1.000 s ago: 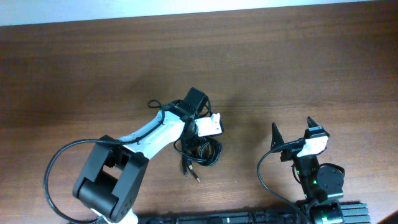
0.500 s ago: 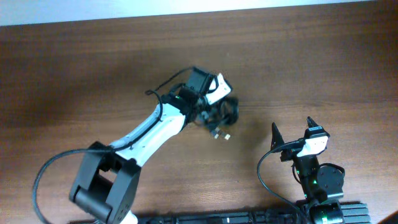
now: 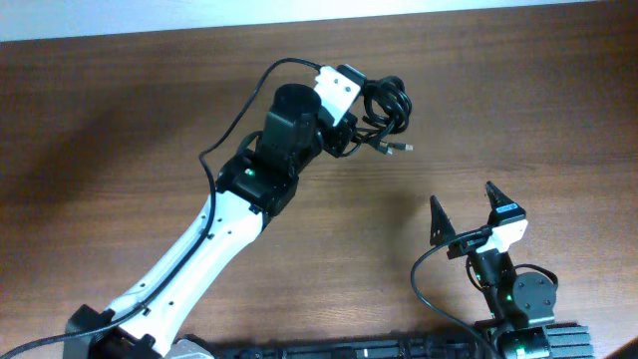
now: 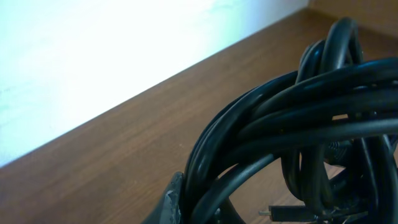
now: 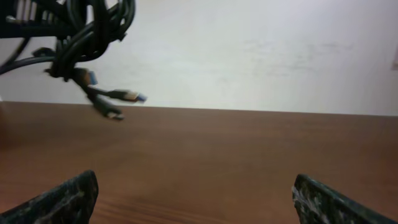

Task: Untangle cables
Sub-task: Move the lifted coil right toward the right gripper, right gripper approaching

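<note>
Working over a brown wood-grain table (image 3: 100,120), backing onto a plain white wall (image 5: 261,56) along the far edge.

Vs 1 s ago: reaching much farther out w/ the left arm (image 3: 229,219), now stretching diagonally toward the far edge instead of curling near the middle. Carrying the cables (image 3: 387,100) along: lying on the wood near centre back then, hanging clear of it now, up near the far edge. Clamping the left gripper (image 3: 351,125) tight on the bundle; showing one finger pad (image 4: 174,199) pressing against the glossy loops in the left wrist view. Dangling a few plug ends (image 3: 397,148) off the right of the knot. Keeping the right gripper (image 3: 462,195) approx. where it was, nudged slightly, well apart from the bundle, fingers spread wide & gripping nothing.

Trailing a thicker black wire (image 3: 234,110) off the left arm in an arc. Looping another wire (image 3: 424,289) beside the right arm's base. Hiding the left jaws from overhead under the white cam housing (image 3: 336,90) & the bundle itself.
</note>
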Robot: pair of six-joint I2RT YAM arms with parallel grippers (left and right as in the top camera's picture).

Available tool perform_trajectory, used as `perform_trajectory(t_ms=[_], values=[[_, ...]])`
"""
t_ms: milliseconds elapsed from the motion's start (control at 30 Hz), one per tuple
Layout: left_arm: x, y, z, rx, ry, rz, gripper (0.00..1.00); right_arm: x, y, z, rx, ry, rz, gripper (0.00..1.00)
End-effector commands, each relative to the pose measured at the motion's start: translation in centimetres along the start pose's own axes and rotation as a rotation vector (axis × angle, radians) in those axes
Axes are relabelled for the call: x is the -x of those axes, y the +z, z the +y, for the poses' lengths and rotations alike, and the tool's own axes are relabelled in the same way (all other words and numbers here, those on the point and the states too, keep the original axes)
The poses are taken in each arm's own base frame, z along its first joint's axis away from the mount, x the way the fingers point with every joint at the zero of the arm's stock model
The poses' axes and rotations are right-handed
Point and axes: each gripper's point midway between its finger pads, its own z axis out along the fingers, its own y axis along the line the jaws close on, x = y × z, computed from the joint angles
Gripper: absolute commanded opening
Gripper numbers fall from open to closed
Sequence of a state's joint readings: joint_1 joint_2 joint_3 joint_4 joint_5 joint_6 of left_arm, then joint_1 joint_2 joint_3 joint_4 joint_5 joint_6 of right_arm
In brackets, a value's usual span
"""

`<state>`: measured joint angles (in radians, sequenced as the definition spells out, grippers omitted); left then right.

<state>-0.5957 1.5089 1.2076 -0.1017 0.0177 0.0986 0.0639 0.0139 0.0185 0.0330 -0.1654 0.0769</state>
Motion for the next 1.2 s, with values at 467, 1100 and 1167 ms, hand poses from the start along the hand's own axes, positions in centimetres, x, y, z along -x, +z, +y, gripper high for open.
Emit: perform_trajectory(t_ms=[467,1100,1167], values=[[3.0,-2.6,-5.2,-0.347,-0.146,-0.073,0.00,14.1,-2.7,5.7,0.251,-0.056,0.027,0.99],[3.8,-6.1,-12.6,-0.713,0.208,-0.214,0.00,14.5,-5.7,12.2,0.675,-0.209,-0.043,0.99],[4.1,-6.2,-13.0,-0.720,0.216,-0.228,0.00,14.2,-5.7,12.1,0.669,-0.203,-0.028,0.99]])
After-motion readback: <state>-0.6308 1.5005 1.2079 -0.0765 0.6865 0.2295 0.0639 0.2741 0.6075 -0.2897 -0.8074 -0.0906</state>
